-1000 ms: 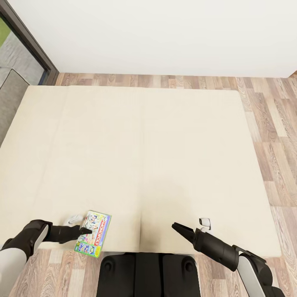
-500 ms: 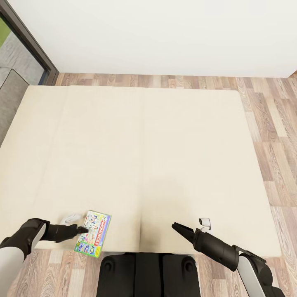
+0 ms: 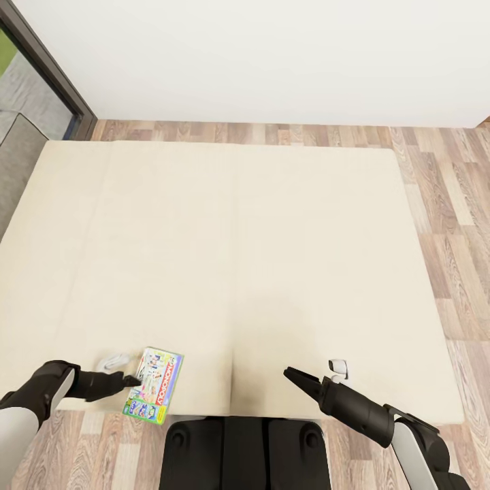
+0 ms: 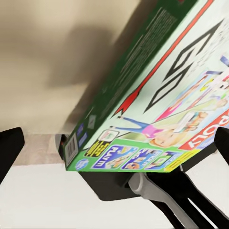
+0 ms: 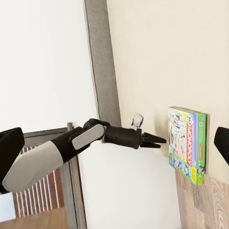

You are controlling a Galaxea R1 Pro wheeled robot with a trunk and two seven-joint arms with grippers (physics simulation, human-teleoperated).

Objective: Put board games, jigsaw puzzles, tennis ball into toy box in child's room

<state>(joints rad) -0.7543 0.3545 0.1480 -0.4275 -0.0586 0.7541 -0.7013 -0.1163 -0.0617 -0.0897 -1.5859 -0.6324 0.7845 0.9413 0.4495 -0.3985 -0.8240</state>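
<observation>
The Monopoly box (image 3: pixel 153 385) lies flat at the bed's (image 3: pixel 231 258) near edge, left of the seam, its long axis running toward the far wall, tilted slightly. Left gripper (image 3: pixel 133 381), fingers spread, hovers by its left side. Right gripper (image 3: pixel 294 376) hovers, grip unclear.

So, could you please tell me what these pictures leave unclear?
- Head view: the Monopoly box overhangs the bed edge; its underside is hidden.
- Whether the left gripper touches the box is too small to tell in the head view.
- Right gripper: finger gap hidden by viewing angle.
</observation>
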